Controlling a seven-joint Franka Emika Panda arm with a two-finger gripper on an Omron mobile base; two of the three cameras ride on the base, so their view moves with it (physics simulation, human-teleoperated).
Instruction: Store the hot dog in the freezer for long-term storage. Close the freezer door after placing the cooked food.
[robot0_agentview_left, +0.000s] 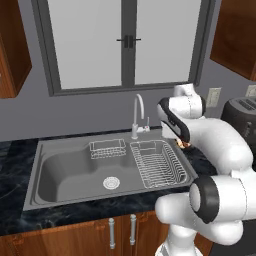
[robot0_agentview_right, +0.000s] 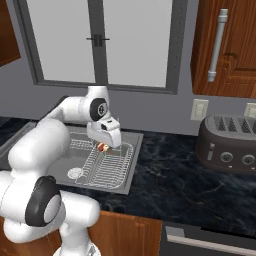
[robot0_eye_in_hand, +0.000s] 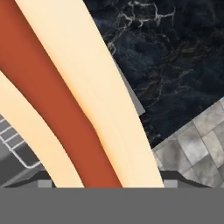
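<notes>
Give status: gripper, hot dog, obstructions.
Gripper shut on hot dog, lifted above dish rack at sink. Freezer not reached yet. Nothing blocking nearby.

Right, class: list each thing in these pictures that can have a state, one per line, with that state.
hot dog: gripped, lifted above the dish rack.
gripper: shut on the hot dog.
faucet: no water running.
sink: basin bare.
window: closed.
upper cabinet door: closed.
toaster: slots empty.

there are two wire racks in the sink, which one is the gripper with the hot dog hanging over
The larger dish rack filling the sink's right side. The gripper holds the hot dog above it; the small wire basket sits farther left, beside the faucet.
</notes>
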